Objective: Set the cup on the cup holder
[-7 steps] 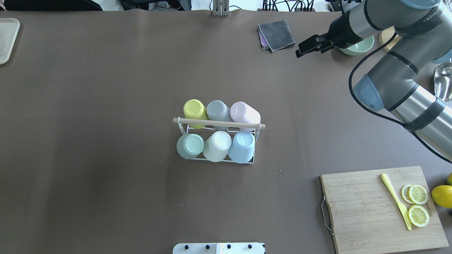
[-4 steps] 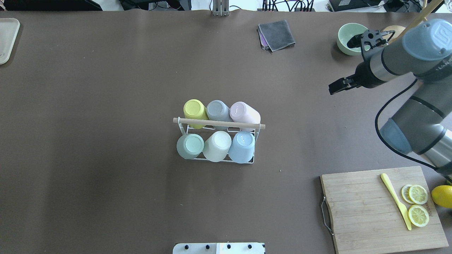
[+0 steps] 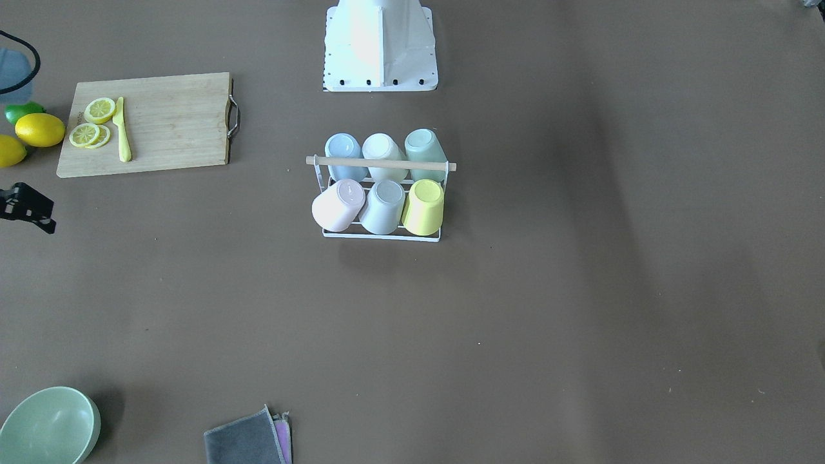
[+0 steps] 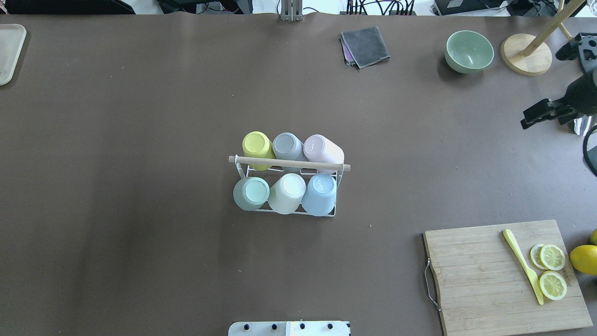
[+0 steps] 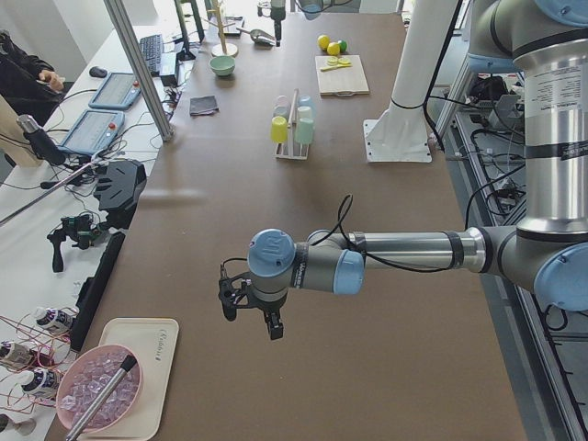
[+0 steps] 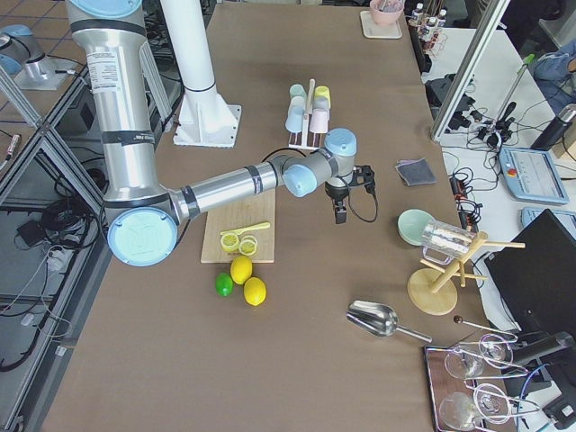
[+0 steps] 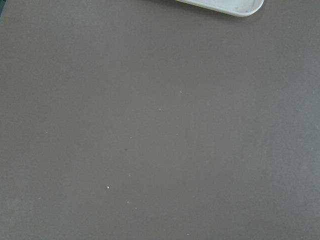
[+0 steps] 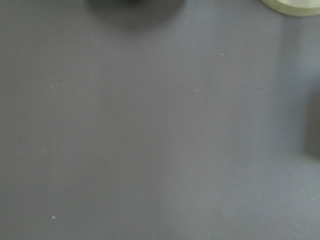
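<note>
The cup holder (image 4: 289, 163), a white wire rack with a wooden rod on top, stands mid-table and shows too in the front view (image 3: 380, 165). Six cups hang upside down on it: yellow (image 4: 255, 144), grey (image 4: 288, 145) and pink (image 4: 322, 149) in the far row, green (image 4: 252, 192), white (image 4: 288, 191) and blue (image 4: 321, 192) in the near row. My right gripper (image 4: 529, 119) hovers far to the right of the rack, its fingers apart and empty. Only the side view catches my left gripper (image 5: 250, 322), low over bare table far from the rack; it is open and empty.
A wooden cutting board (image 4: 485, 280) with a yellow knife (image 4: 522, 266) and lemon slices lies at the near right, a lemon (image 4: 584, 259) beside it. At the far edge sit a green bowl (image 4: 468, 51), a grey cloth (image 4: 366, 45) and a wooden stand (image 4: 526, 58). A white tray (image 4: 9, 51) is far left.
My right arm has swung away from the far side by the bowl, toward the table's right edge and nearer the robot. The rack and its cups have not moved.
</note>
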`<control>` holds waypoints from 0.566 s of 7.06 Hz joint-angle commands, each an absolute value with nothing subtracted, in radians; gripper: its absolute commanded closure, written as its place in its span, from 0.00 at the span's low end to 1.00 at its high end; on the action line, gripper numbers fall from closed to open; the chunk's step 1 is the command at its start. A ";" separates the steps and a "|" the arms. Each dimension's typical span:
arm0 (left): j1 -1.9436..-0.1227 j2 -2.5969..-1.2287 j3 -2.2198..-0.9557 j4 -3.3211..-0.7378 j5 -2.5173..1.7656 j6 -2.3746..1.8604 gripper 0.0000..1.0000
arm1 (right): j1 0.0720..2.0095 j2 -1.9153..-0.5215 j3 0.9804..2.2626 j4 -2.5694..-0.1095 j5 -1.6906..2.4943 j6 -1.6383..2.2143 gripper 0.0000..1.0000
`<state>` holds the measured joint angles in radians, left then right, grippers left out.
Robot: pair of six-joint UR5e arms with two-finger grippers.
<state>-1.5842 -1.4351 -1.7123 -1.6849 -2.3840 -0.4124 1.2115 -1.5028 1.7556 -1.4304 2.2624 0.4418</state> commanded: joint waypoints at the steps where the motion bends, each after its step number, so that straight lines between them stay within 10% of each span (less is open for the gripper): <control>1: -1.559 -1.433 -1.746 -1.654 -2.384 -0.423 0.02 | 1.333 -1.599 1.741 -1.520 2.271 0.383 0.00; 4: -1.555 -1.373 -1.759 -1.657 -2.333 -0.194 0.02 | 1.474 -1.660 1.703 -1.534 2.236 0.380 0.00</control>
<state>-1.5487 -1.4096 -1.7555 -1.6554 -2.3464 -0.2985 1.4172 -1.6333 1.7088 -1.5228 2.2214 0.3831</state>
